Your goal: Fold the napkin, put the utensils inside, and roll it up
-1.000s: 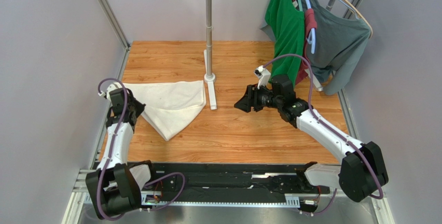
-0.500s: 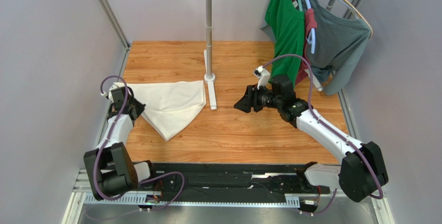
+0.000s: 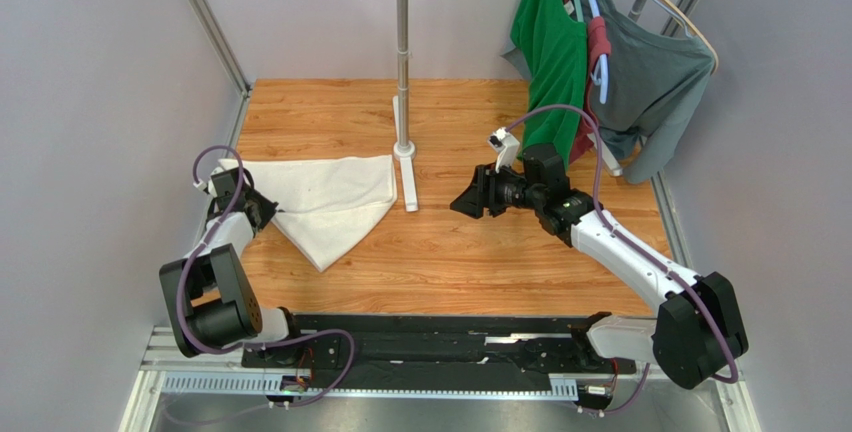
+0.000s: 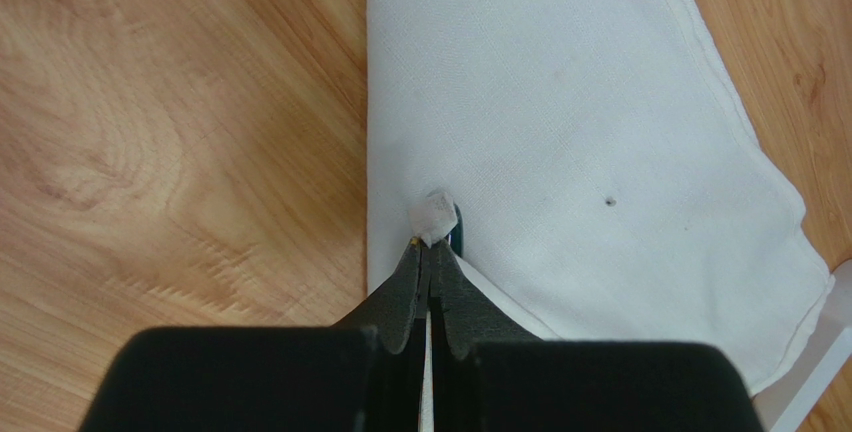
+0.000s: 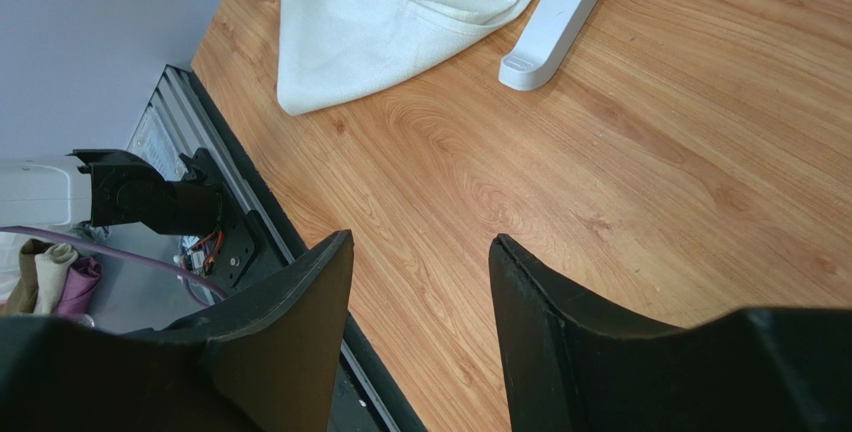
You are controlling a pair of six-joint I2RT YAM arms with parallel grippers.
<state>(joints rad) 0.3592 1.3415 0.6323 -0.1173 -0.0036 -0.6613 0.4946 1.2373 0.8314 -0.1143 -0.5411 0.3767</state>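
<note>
While the left pincer (image 4: pixel 431 237) is clamped on a tuft near the edge of the plain white thin-cloth napkin (image 3: pixel 330 202), folded triangular at the wooden table's (image 3: pixel 480 262) left, the right pincer (image 5: pixel 420 242) hangs half-open, empty. Folding appears in hand. No spoon in view; locate it next.

No legible text, label, brand mark, number or sign in any view; napkin (image 3: pixel 335 197) and tabletop (image 3: pixel 470 252) surfaces carry no writing.

Wood-grain table (image 3: pixel 450 252). Carrying a white napkin (image 3: pixel 330 202), folded to a triangle, flat on the left half. Also a white pole-stand foot (image 3: pixel 408 187) just beside it, mid-table.
</note>
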